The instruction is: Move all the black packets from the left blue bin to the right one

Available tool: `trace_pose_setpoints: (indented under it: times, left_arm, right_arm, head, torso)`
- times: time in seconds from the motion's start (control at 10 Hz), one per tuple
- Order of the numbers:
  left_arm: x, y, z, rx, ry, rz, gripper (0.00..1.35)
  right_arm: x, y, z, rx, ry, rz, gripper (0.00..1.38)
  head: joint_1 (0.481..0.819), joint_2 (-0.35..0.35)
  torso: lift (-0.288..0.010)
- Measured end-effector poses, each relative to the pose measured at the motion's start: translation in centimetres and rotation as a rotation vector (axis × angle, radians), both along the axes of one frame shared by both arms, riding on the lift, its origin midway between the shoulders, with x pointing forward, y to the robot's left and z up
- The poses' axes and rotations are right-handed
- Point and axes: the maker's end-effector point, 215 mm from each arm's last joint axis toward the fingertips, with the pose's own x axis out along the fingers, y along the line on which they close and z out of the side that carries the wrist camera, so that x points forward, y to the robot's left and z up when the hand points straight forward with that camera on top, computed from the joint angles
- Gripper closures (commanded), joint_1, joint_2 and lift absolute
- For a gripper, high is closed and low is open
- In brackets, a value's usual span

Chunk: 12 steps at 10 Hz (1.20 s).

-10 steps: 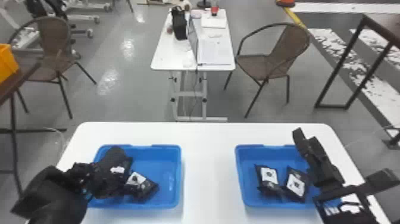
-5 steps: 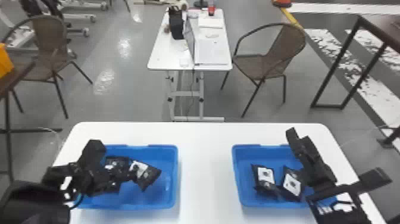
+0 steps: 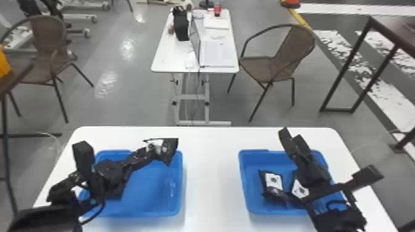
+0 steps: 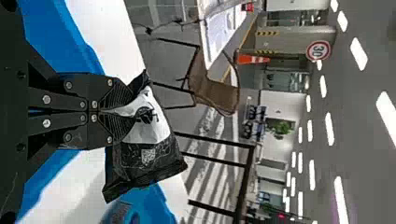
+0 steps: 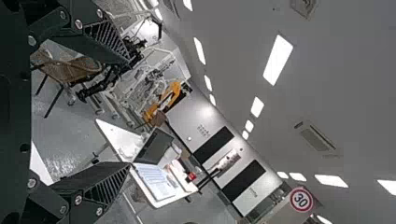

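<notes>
L gripper [image 3: 151, 152] pinches a black pkt [image 3: 168, 149] over L bin [image 3: 180, 197] (its L side's hidden by the arm). R gripper [image 3: 293, 142], jaws wide, partly blocks R bin [image 3: 243, 185] w/ approx. 2 pkts [image 3: 273, 182].

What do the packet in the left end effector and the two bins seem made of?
The packet looks like thin, faintly glossy plastic or foil film: it creases and has a flat seam. The left bin and right bin are probably smooth moulded plastic, given their even blue and rounded corners.
</notes>
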Motion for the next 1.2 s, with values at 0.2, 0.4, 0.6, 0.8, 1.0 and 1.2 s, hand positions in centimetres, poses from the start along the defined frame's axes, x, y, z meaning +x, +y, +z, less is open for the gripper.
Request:
trace_pose_setpoints:
  times: [0.2,0.4,0.6,0.8,1.0,1.2]
  left_arm:
    - [1.6,-3.7,0.7,-0.170,-0.012,-0.001,1.21]
    - [3.2,-7.3,1.8,-0.192,-0.016,-0.067,1.21]
    - [3.9,-10.5,2.2,-0.185,0.003,-0.139,1.21]
    - [3.7,-13.6,2.7,-0.188,0.020,-0.221,1.21]
    - [3.4,-16.5,3.6,-0.204,0.028,-0.281,1.21]
    - [2.8,-18.7,3.8,-0.213,0.039,-0.324,1.21]
  right_arm:
    - [0.6,3.5,0.3,0.017,-0.005,0.078,0.25]
    - [1.1,6.9,0.5,0.026,-0.008,0.155,0.25]
    - [1.3,10.4,1.0,0.021,-0.017,0.229,0.25]
    - [1.6,13.8,0.6,0.009,-0.008,0.300,0.25]
    - [2.1,15.5,0.1,-0.006,0.003,0.334,0.25]
    - [2.5,16.5,0.0,-0.020,0.008,0.354,0.28]
  head:
    - [0.695,-0.046]
    - [0.695,-0.046]
    - [0.695,-0.043]
    - [0.695,-0.038]
    - [0.695,-0.050]
    - [0.695,-0.061]
  torso:
    - [0.000]
    - [0.000]
    - [0.000]
    - [0.000]
    - [0.000]
    - [0.000]
